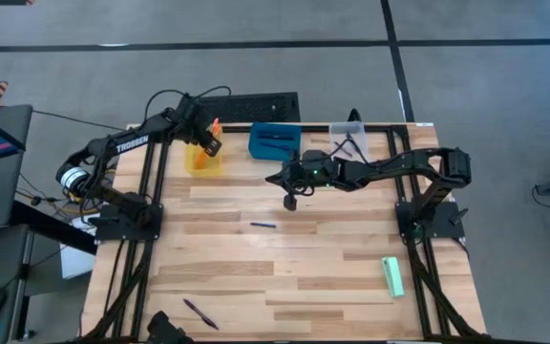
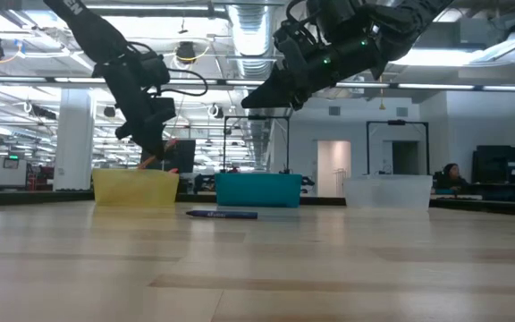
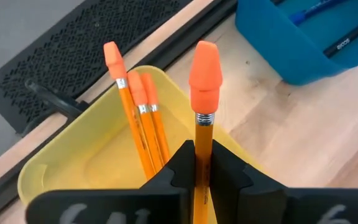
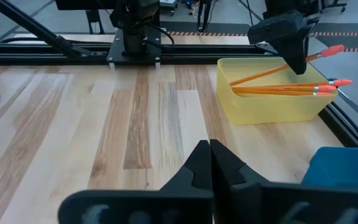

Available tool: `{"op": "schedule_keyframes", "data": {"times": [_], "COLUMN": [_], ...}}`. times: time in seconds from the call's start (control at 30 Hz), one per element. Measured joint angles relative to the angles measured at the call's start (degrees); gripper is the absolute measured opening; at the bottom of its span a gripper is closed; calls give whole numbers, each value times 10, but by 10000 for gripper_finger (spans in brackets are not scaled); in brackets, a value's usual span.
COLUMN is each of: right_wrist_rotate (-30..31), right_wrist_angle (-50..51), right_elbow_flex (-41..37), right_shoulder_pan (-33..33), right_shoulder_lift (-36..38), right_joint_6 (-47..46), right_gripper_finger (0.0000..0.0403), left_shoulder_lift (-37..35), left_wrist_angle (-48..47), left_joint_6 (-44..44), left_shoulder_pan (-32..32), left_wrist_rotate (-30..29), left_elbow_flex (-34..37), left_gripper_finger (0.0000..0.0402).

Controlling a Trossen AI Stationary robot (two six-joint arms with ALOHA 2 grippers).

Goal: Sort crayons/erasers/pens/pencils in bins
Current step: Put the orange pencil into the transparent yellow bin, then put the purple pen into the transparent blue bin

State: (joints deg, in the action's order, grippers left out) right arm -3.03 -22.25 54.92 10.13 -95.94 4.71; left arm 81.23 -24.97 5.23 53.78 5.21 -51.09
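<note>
From my remote station I see the left gripper (image 3: 201,177) clamped on an orange pencil (image 3: 202,118), holding it tilted over the yellow bin (image 1: 202,160) at the worktop's far edge, toward the far-left corner; more pencils (image 3: 140,127) lean inside that tub. My right gripper (image 4: 211,163) hangs above the middle of the worktop, fingers pressed together and holding nothing. The blue bin (image 1: 274,142) sits beside the yellow one along the far edge, with the clear bin (image 1: 348,134) next in line. One dark pen (image 1: 263,225) lies mid-worktop, another pen (image 1: 200,313) near the near edge, and the mint-green eraser (image 1: 392,275) rests close to the right edge.
</note>
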Motion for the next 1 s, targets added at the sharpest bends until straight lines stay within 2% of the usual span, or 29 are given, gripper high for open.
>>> {"op": "schedule_keyframes", "data": {"times": [0.23,0.53,0.7,0.83,1.0], "right_wrist_rotate": [0,0,0,0,10], "right_wrist_angle": [3,7,8,9,28], "right_elbow_flex": [0,0,0,0,0], "right_shoulder_pan": [0,0,0,0,0], "right_shoulder_lift": [0,0,0,0,0], "right_joint_6": [1,3,9,14,34], "right_gripper_finger": [4,4,2,4,3], "left_shoulder_lift": [0,0,0,-11,-69], "left_wrist_angle": [-1,-1,-7,-25,-22], "left_joint_6": [-5,-2,21,68,110], "left_shoulder_pan": [0,0,-1,-13,-61], "left_wrist_rotate": [0,0,-16,-25,24], "left_elbow_flex": [0,0,-3,-20,-22], "left_gripper_finger": [20,77,91,68,7]}}
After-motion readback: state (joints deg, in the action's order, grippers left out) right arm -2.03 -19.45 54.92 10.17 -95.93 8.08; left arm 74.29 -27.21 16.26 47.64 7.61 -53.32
